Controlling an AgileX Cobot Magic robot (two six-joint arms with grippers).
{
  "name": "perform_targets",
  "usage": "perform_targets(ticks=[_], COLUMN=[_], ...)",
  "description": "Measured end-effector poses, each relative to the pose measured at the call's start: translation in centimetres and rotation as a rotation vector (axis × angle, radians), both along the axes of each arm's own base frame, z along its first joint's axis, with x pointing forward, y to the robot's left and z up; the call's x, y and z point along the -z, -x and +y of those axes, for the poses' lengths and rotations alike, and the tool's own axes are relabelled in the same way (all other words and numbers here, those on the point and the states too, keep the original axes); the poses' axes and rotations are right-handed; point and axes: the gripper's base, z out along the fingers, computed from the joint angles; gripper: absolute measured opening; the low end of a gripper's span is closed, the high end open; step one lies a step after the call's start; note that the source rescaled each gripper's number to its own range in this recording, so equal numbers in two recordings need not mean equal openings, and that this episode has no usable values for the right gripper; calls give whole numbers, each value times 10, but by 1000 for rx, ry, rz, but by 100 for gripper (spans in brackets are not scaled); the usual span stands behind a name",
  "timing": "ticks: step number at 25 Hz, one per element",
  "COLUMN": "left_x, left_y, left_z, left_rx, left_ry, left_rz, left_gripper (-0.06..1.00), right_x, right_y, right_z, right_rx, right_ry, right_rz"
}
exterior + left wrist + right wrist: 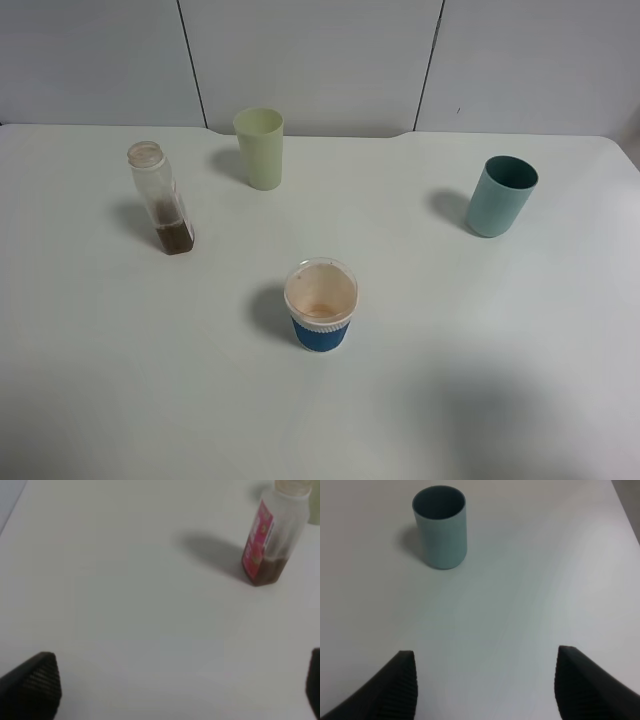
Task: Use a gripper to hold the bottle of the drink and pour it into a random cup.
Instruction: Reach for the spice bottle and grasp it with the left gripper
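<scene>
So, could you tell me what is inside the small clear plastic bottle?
The bottle holds a little dark brown drink at its bottom; above, it looks empty. Its red label covers one side.

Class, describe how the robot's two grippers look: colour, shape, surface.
Only the jaws show. The left gripper has black jaws with finely ribbed faces, one mostly cropped. The right gripper has matching black, wedge-shaped, ribbed jaws. No cables or markings visible.

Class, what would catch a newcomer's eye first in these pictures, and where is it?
The clear bottle, brown drink at its bottom, stands left on the white table. Three cups stand apart: a pale yellow-green cup at the back, a teal cup right, a blue-sleeved cup in front.
</scene>
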Motion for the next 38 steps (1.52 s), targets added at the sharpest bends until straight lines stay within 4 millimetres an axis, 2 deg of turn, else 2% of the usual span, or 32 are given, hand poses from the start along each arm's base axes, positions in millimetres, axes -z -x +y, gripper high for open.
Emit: perform_targets(ticks=[38], left_x=[0], left_y=[0], left_z=[0], left_rx=[0], left_ry=[0], left_rz=[0], left_gripper=[100], right_x=[0], right_y=[0], right_z=[0], right_rx=[0], right_ry=[0], right_rz=[0])
